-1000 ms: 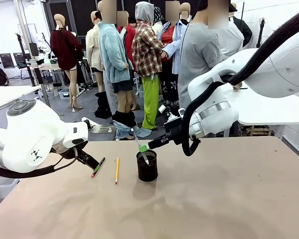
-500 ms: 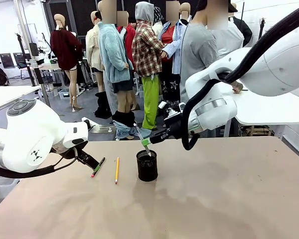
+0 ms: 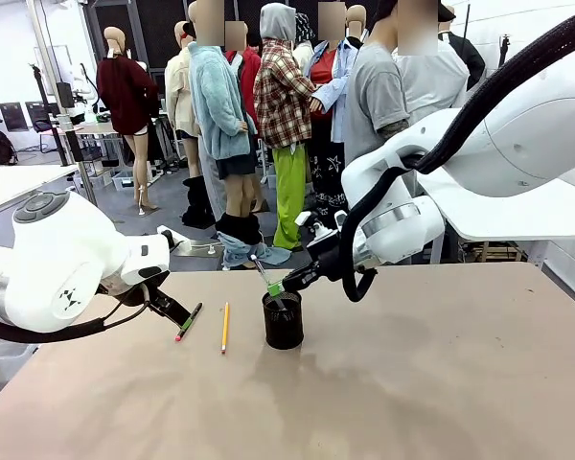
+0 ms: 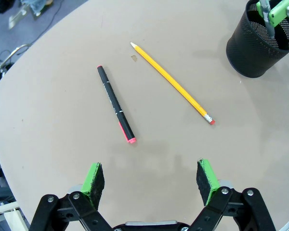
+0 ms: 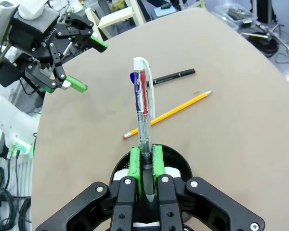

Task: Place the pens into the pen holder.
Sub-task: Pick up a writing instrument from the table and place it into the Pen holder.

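a wide tan table (image 3: 441, 383) with a rounded edge takes up the foreground, and a small fleck (image 4: 134, 58) lies on its surface. beyond its far side stands a person in a grey t-shirt (image 3: 376, 96). a white table (image 3: 517, 216) stands at the right, and a second white table (image 3: 10, 182) at the far left. cables (image 5: 274, 45) trail over the grey floor (image 3: 172, 206).

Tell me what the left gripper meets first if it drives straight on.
Probably bare table, in the gap between the black pen and the yellow pencil; the left gripper centres on neither. Depth is unclear.
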Controlling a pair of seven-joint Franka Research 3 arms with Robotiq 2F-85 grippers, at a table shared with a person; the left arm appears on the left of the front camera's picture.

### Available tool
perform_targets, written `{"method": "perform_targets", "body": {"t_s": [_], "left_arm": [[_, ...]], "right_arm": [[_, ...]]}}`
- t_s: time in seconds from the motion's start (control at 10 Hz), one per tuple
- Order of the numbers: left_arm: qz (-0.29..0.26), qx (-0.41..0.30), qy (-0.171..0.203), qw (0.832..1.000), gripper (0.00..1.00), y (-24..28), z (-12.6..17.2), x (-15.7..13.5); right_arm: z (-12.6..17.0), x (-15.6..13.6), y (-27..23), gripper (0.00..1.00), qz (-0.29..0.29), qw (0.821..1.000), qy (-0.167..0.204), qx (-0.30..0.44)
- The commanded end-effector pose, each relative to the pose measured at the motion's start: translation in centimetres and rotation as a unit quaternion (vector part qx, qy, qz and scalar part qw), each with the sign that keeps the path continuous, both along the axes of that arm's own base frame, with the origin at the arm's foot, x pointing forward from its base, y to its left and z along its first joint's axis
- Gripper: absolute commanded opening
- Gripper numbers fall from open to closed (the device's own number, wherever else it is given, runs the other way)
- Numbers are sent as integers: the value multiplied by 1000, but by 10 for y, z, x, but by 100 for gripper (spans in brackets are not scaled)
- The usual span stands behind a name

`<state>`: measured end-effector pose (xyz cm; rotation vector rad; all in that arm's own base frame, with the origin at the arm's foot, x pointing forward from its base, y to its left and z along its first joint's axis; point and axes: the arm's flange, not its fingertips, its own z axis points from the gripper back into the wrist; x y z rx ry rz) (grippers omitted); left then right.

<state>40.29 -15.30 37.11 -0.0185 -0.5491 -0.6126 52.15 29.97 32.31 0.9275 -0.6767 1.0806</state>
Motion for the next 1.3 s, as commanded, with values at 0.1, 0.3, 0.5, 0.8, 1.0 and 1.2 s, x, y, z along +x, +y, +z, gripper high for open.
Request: {"method": "perform_targets", "body": {"t_s": [0.1, 0.3, 0.5, 0.8, 1.0, 1.2], "left_arm": [[2, -2, 0, 1000, 100, 2, 0, 0], [2, -2, 0, 1000, 100, 2, 0, 0], [2, -2, 0, 1000, 100, 2, 0, 0], [2, -2, 0, 1000, 100, 2, 0, 0], [2, -2, 0, 1000, 100, 2, 0, 0], [2, -2, 0, 1000, 100, 2, 0, 0]], "right_arm": [[1, -4, -2, 9, 9, 1000, -22, -9], [5, -5, -3, 48, 13, 1000, -25, -7], [7, -7, -6, 55, 11, 1000, -27, -1], [29, -15, -25, 55, 1, 999, -33, 13], [80, -29, -58, 55, -31, 997, -72, 4], [113, -36, -85, 55, -61, 995, -76, -5]]}}
